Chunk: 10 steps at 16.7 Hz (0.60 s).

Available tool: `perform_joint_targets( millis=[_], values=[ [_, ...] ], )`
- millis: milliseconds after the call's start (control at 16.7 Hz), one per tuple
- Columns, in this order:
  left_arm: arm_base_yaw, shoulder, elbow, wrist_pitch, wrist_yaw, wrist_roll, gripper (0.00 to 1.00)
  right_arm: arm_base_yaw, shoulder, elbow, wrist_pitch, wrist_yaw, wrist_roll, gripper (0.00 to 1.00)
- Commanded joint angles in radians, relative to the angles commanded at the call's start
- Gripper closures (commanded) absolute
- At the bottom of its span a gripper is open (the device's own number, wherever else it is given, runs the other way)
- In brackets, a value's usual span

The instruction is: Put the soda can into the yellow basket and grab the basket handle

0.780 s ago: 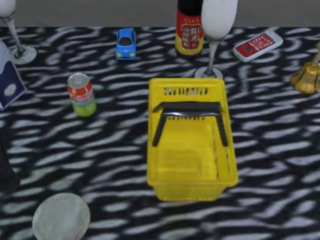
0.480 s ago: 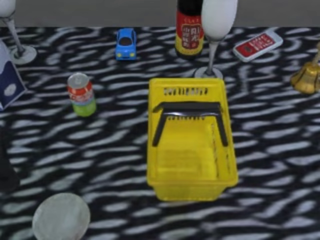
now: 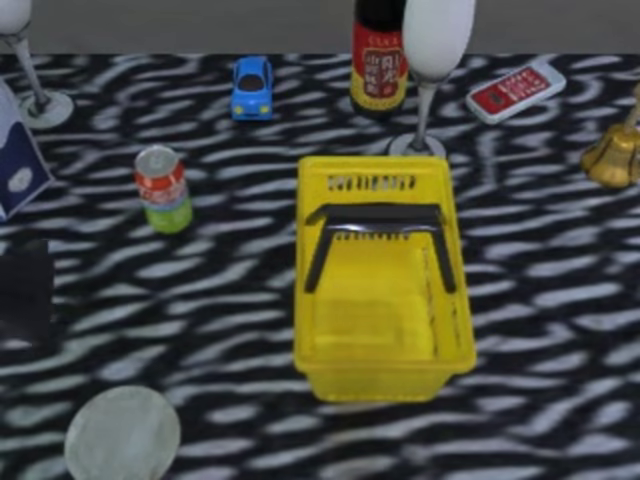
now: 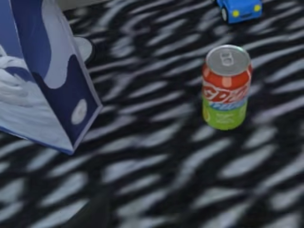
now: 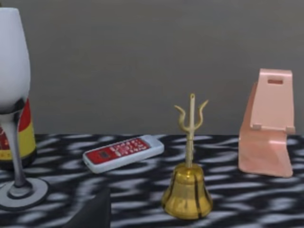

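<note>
- Soda can (image 3: 163, 188): stood upright on the zebra-patterned counter (image 3: 240, 300), well left of the yellow basket (image 3: 384, 370) and apart from it; in the left wrist view the can (image 4: 226, 87) showed its silver top and printed band, free of any contact.
- Yellow basket: sat near the counter's centre, interior bare; basket handle (image 3: 378, 214) lay across its far half, ungripped.
- Our left arm (image 3: 25, 295): only a dark block at the left edge, cut off; we could not tell how its jaws stood.
- Our right arm: outside the top view; a dark shape at the right wrist view's lower edge was too cropped to read, so the state of its jaws went unrecorded.
- Blue-and-white carton (image 4: 42, 76): cut off by the frame, near the can.
- Blue toy car (image 3: 251, 86): beyond the can.
- Dark bottle (image 3: 379, 60): top cropped; wine glass (image 3: 432, 45) bowl overlapped it.
- Red-and-white phone (image 5: 123, 153), brass bell (image 5: 187, 190), pink stand (image 5: 267, 137): far right, apart.
- Grey disc (image 3: 122, 435): partly cropped.
</note>
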Motion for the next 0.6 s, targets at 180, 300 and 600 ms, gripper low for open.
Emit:
perform_joint_targets(
  millis=[180,300,600],
  values=[
    [-0.038,0.317,0.255,-0.21,0.012,0.076,0.0,0.0,0.0,0.0,0.0,0.0,0.0,0.0],
    [-0.06,0.543,0.434,-0.352,0.017,0.129,0.0,0.0,0.0,0.0,0.0,0.0,0.0,0.0],
    [-0.101,1.096,0.899,-0.666,0.015,0.259,0.0,0.0,0.0,0.0,0.0,0.0,0.0,0.0]
  ],
)
